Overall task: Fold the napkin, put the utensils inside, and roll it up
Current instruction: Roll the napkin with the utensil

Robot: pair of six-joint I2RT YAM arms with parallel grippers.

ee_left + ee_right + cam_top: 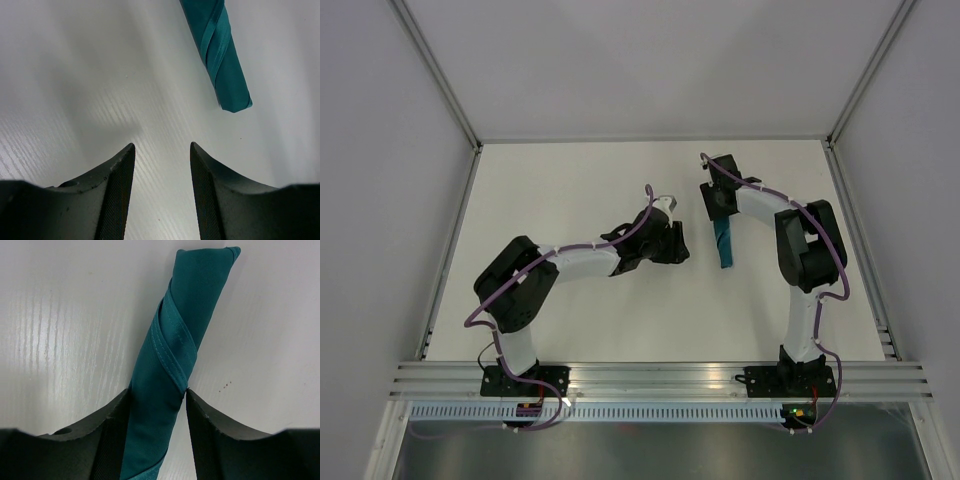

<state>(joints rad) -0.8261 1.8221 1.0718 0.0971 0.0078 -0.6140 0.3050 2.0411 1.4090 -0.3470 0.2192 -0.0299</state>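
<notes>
Teal napkin point(170, 340) lies rolled on the bench point(60, 315). The right gripper point(157, 392) straddles it, perhaps steadying the roll, though pinching or loose I cannot tell. The left gripper point(162, 146) hangs open and empty, clear of it.

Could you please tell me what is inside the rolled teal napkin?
Only wrapped layers of the rolled teal cloth napkin show; anything inside is covered, and no knife is visible.

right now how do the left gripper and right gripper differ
The left gripper has only bare table between its fingers; the right gripper straddles the rolled teal napkin. The left gripper sits clear of the roll, which lies off to its side; the right gripper's fingers lie against the roll's sides, though whether they press it is unclear. Both have dark fingers.
</notes>
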